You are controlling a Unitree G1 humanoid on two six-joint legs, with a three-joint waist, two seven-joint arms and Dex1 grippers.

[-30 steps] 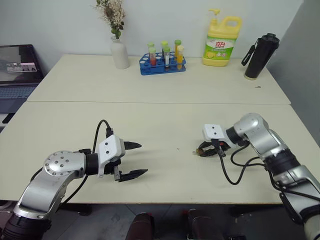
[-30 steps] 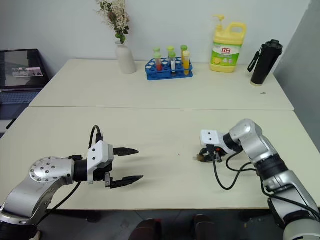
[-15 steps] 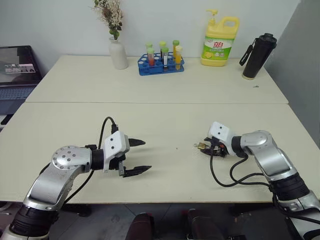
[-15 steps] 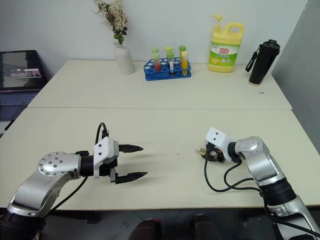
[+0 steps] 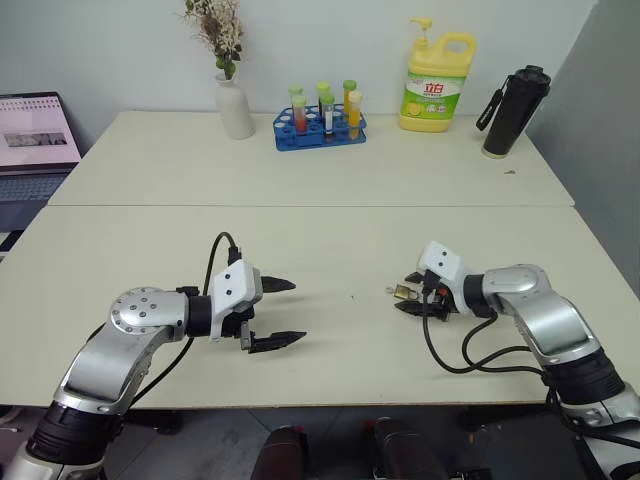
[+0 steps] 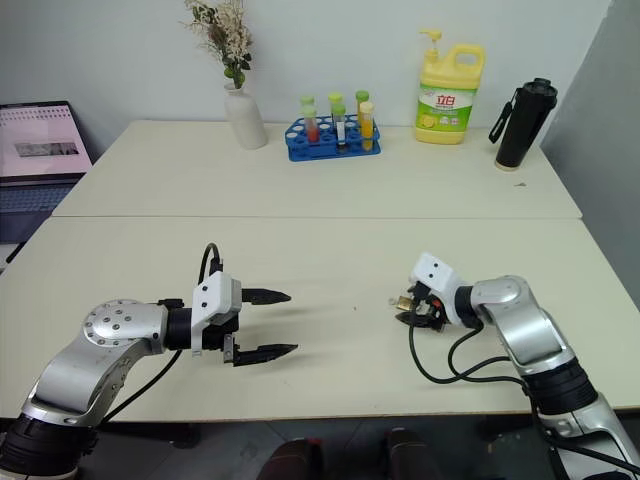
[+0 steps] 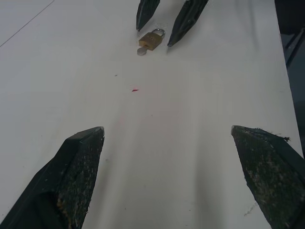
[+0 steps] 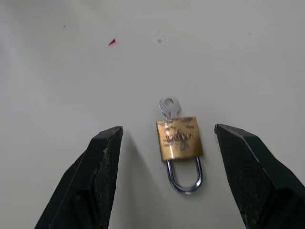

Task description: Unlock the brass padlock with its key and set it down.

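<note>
Cream table (image 5: 330,180) holds the brass padlock (image 8: 179,139) near its front edge, the key (image 8: 169,107) in it. My right gripper (image 8: 178,157) has just let go, fingers apart around it. My left gripper (image 5: 280,313) waits wide open. Padlock looks set down

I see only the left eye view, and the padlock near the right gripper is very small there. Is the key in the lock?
Observer: Yes. In the right wrist view the key sticks out of the brass padlock at the end opposite the shackle.
Operator: Does the right gripper hold the lock?
Observer: No. The right gripper is open; the padlock lies flat on the table, apart from both fingers.
Operator: Is the shackle open?
Observer: It looks pushed in; both legs seem to enter the body.
Operator: Is something between the two grippers?
Observer: In the left wrist view, a tiny red speck lies on the table between the open left gripper and the padlock.
</note>
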